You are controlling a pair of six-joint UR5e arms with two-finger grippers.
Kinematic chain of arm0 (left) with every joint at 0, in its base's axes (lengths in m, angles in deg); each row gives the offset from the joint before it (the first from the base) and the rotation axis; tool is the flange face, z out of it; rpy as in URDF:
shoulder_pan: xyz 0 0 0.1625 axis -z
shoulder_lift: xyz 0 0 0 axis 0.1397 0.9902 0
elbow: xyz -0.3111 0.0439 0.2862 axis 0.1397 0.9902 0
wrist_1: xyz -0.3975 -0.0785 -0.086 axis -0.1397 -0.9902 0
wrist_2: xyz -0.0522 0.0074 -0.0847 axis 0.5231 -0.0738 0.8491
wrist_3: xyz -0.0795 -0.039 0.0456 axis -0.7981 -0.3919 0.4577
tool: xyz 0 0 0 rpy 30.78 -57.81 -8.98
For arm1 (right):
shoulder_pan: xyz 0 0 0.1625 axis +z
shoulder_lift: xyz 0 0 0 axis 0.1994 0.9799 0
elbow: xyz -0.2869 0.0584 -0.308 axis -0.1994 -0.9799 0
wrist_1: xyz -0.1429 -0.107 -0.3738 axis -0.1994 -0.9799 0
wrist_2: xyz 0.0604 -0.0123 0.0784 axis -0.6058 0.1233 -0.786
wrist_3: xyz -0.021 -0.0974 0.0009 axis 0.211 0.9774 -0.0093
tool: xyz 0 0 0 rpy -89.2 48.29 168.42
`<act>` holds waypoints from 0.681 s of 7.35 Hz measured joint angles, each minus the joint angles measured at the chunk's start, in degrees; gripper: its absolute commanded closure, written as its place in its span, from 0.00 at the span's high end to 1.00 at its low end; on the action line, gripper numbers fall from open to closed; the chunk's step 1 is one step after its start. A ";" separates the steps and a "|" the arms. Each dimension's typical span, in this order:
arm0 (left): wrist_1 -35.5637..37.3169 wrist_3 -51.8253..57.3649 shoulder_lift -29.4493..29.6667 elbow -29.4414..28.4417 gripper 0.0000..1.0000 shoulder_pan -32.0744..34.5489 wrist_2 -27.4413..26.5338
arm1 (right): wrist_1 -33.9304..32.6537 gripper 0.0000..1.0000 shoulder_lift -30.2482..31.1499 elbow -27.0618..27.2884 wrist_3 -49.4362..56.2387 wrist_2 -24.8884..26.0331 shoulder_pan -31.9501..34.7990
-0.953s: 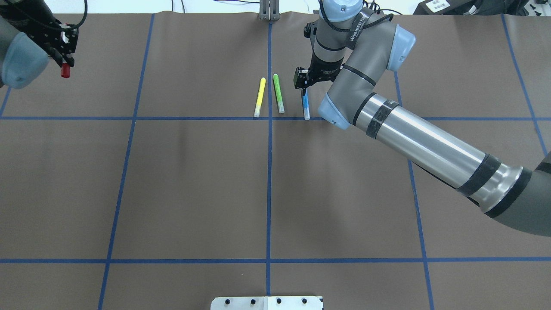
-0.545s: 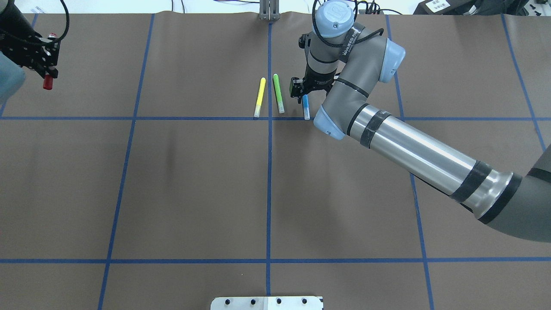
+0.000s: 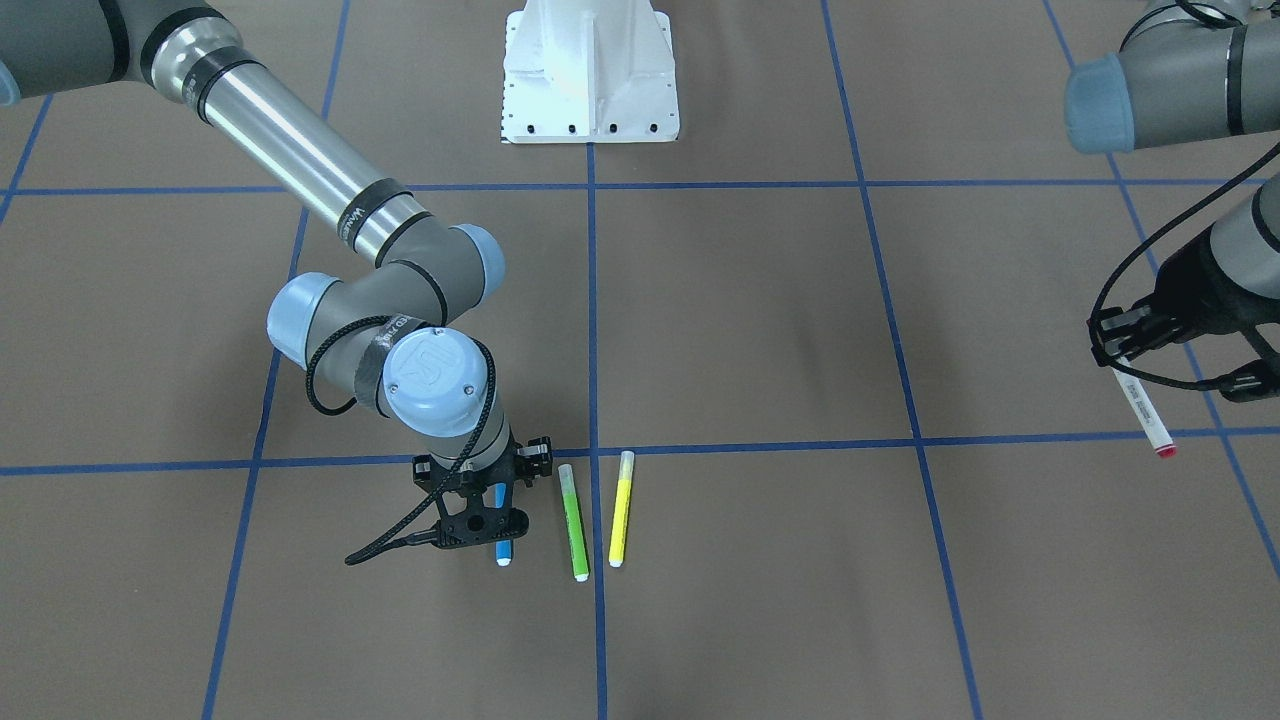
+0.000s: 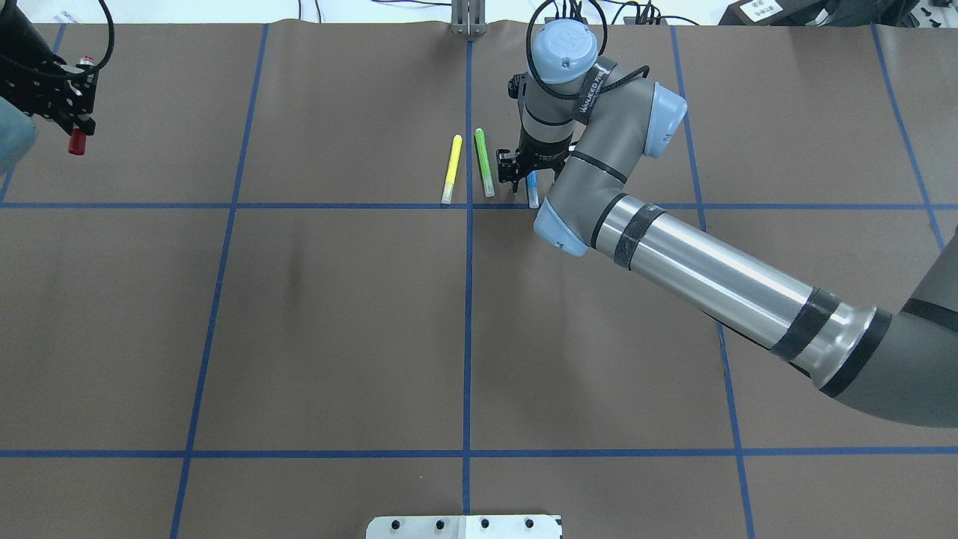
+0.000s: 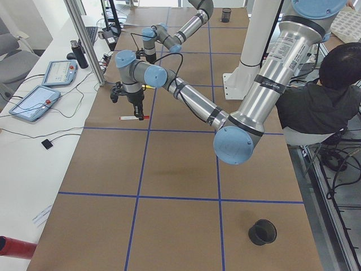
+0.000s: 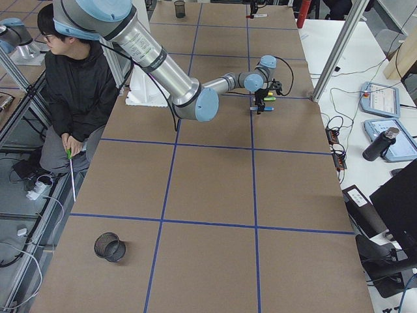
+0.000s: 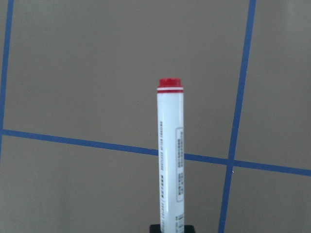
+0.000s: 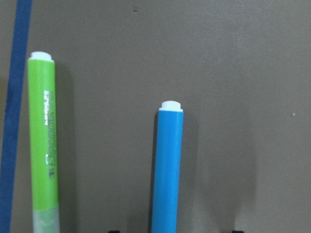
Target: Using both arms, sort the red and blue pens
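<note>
The red pen, a slim white marker with a red end, hangs tilted above the mat with my left gripper shut on it. In the overhead view that gripper is at the far left edge, and the left wrist view shows the marker's barrel. The blue pen, a blue highlighter, lies flat on the mat just right of the centre line. My right gripper is low over it and open. In the right wrist view the blue barrel runs between the two spread fingertips.
A green highlighter lies close to the left of the blue one, with a yellow highlighter beyond it. The green one also fills the right wrist view's left side. A black cup stands far down the mat. A person sits beside the table.
My right gripper has moved down and towards me along the blue highlighter, now straddling it. My left gripper has carried the red marker further left.
</note>
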 measured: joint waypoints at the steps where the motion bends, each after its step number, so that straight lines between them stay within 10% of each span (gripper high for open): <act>1: 0.03 1.28 -0.07 -0.10 0.00 0.28 0.00 | -0.15 0.26 -0.24 -0.03 -0.12 -0.04 -0.02; 2: 0.05 2.17 -0.23 -0.18 0.00 0.58 0.00 | -0.22 0.05 -0.38 -0.02 -0.24 -0.06 -0.05; 5: 0.06 2.69 -0.52 -0.18 0.00 0.74 0.07 | -0.28 0.00 -0.20 0.08 0.14 -0.07 -0.04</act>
